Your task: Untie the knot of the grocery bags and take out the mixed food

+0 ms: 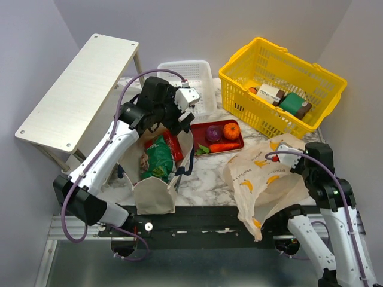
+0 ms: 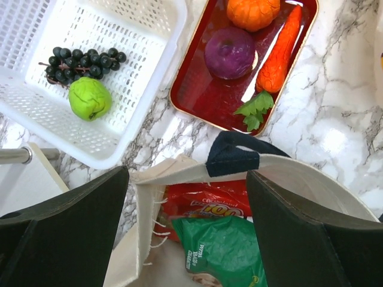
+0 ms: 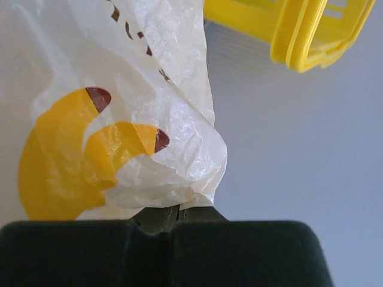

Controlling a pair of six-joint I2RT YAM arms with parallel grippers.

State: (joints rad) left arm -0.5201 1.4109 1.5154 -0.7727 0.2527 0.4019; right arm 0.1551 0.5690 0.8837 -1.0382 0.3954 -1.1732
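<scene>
The thin plastic bag [image 1: 272,179] lies slumped on the right side of the marble table [image 1: 209,179]. Its long axis runs from just in front of the yellow basket [image 1: 263,113] toward the near edge, where its lower end droops over the front. Yellow fruit shapes with brown tips are printed on the film. The right gripper [image 3: 173,216] has its fingers pressed tight together on a bunched fold of the film near the bag's far end. I cannot tell whether that fold is the knot.

On the left, the canvas tote [image 1: 154,200] lies lengthwise from near to far, with its mouth pointing away toward the red tray [image 2: 197,101]. A green snack bag [image 1: 158,160] and red snack packets [image 2: 206,203] show inside the mouth, and one navy handle [image 2: 233,158] arches over the rim. The left gripper [image 2: 187,176] hangs above that mouth with its fingers spread wide, holding nothing.

On the tray, the carrot [image 2: 278,54] lies along one long side, with its leafy end toward the tote and its tip away from it. The purple onion [image 2: 230,52] and the small pumpkin sit just beside it. The grapes [image 2: 84,60] and the green apple [image 2: 90,98] rest together in the white basket [image 2: 149,36].
</scene>
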